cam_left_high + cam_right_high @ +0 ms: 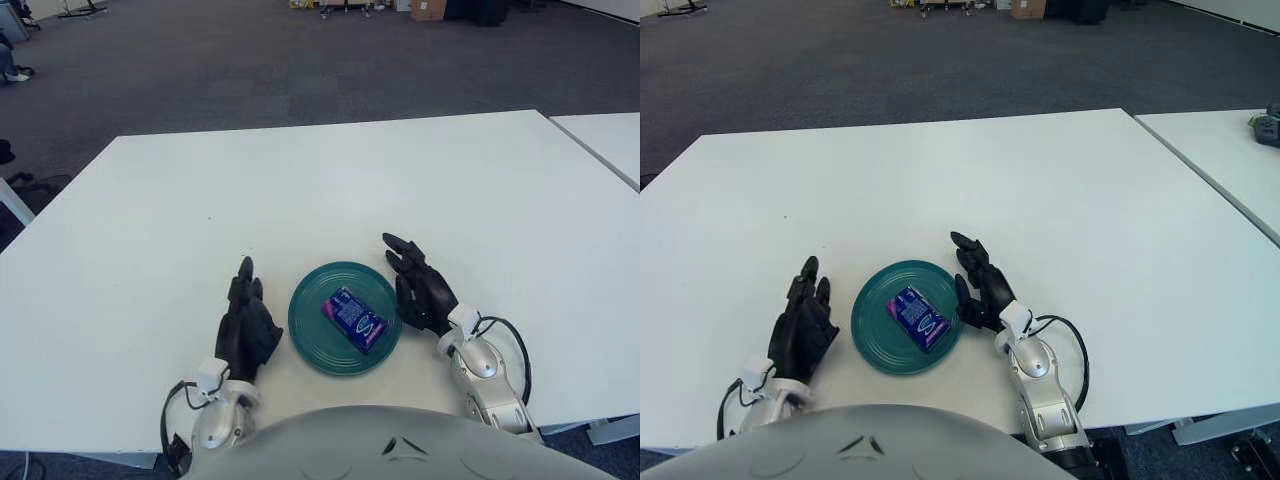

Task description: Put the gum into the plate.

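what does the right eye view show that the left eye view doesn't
Only the right eye view: a dark object on the neighbouring table at the far right edge.

Only the left eye view: a table leg and a chair at the far left, beyond the table's left corner.

Both: the gum lying in the green plate on the white table, the left hand left of the plate, the right hand right of it, both open and holding nothing.
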Action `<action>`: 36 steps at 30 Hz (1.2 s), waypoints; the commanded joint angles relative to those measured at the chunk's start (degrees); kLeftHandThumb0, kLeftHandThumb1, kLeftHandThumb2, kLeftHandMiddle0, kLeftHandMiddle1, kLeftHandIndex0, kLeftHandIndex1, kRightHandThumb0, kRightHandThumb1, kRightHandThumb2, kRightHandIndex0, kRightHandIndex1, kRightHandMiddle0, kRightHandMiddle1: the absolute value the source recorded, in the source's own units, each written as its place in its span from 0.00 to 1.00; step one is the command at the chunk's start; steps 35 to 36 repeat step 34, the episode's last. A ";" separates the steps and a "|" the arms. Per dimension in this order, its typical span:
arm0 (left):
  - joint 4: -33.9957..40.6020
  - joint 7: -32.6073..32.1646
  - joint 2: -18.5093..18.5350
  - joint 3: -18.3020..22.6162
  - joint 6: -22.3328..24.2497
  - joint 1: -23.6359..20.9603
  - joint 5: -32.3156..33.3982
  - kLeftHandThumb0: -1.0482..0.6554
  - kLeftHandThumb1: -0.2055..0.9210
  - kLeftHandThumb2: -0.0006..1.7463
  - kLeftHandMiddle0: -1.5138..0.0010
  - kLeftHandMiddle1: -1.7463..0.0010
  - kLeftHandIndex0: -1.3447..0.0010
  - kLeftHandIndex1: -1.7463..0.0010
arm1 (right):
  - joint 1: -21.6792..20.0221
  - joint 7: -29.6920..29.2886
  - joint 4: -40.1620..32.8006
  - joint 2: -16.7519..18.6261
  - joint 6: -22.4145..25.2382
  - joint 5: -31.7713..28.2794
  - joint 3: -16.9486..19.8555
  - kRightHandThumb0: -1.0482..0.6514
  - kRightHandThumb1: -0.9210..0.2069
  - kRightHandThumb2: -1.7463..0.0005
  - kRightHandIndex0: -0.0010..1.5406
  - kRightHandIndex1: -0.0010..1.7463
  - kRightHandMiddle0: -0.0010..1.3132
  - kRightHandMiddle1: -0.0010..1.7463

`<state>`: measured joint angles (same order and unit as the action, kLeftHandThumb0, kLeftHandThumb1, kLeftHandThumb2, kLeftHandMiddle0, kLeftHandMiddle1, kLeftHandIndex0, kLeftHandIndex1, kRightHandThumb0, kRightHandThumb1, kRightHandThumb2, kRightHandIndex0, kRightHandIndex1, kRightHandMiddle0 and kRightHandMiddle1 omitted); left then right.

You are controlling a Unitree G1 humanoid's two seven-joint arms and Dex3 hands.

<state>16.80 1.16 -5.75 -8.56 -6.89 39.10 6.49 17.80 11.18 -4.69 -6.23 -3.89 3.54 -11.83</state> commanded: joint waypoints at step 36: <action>-11.50 3.78 1.17 1.47 -7.17 -6.03 1.70 0.00 1.00 0.54 0.82 0.98 1.00 0.56 | 1.68 -2.06 3.55 2.31 7.21 -2.70 1.54 0.11 0.00 0.41 0.09 0.01 0.00 0.18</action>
